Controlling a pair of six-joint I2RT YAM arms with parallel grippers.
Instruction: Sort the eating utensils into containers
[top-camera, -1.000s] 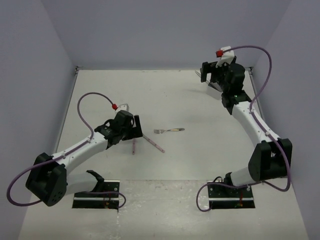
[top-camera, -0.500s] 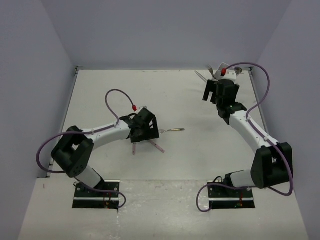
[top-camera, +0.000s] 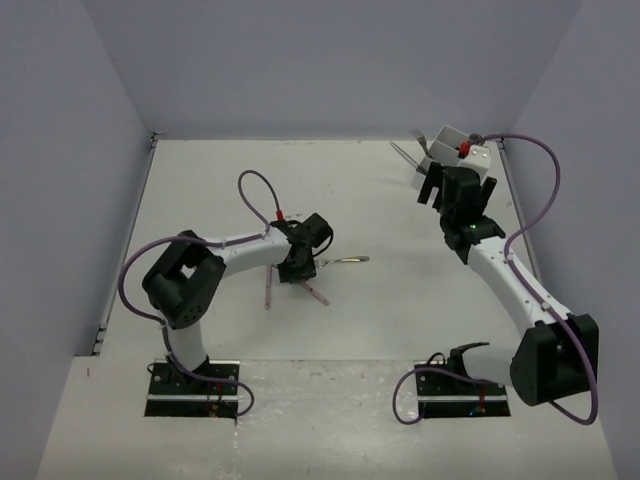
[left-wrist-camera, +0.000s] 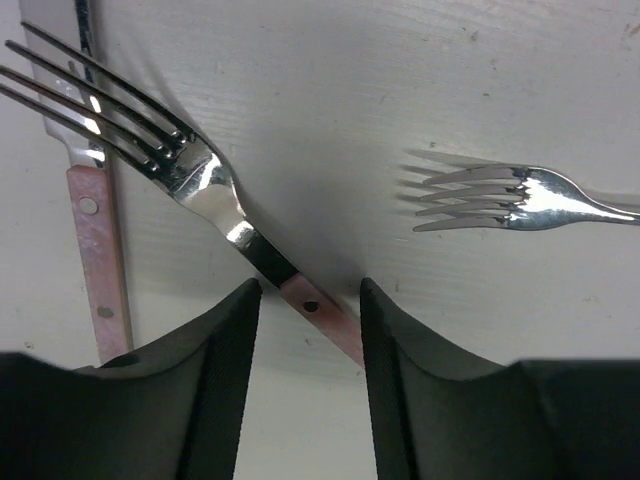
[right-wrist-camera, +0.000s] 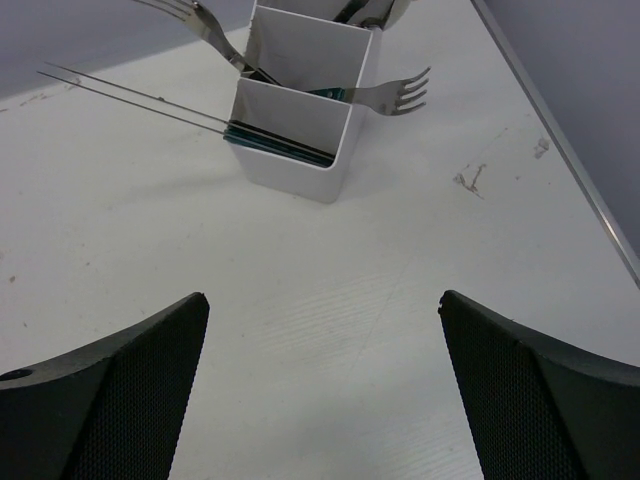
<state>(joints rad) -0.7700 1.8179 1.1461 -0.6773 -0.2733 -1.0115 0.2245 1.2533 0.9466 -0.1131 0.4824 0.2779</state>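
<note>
A pink-handled fork (left-wrist-camera: 205, 175) lies slantwise on the table, and its handle (left-wrist-camera: 318, 312) runs between the fingers of my left gripper (left-wrist-camera: 305, 300). The jaws stand narrowed either side of the handle, open, with a gap on the left side. Beside it lie a pink-handled knife (left-wrist-camera: 95, 240) and an all-metal fork (left-wrist-camera: 520, 195). From above, my left gripper (top-camera: 300, 268) hangs over the pink fork (top-camera: 316, 294), with the metal fork (top-camera: 345, 260) to its right. The white container (right-wrist-camera: 290, 172) holds several utensils, a fork (right-wrist-camera: 395, 95) poking out. My right gripper (right-wrist-camera: 322, 310) is open and holds nothing, just short of the container.
The container (top-camera: 447, 140) sits at the far right corner near the table's right edge (right-wrist-camera: 560, 140). Thin metal chopsticks (right-wrist-camera: 140, 100) stick out of it to the left. Purple cables loop over both arms.
My left arm swung right over the pink-handled fork and its jaws narrowed around the handle. My right gripper drew back from the container, which now shows from above.
</note>
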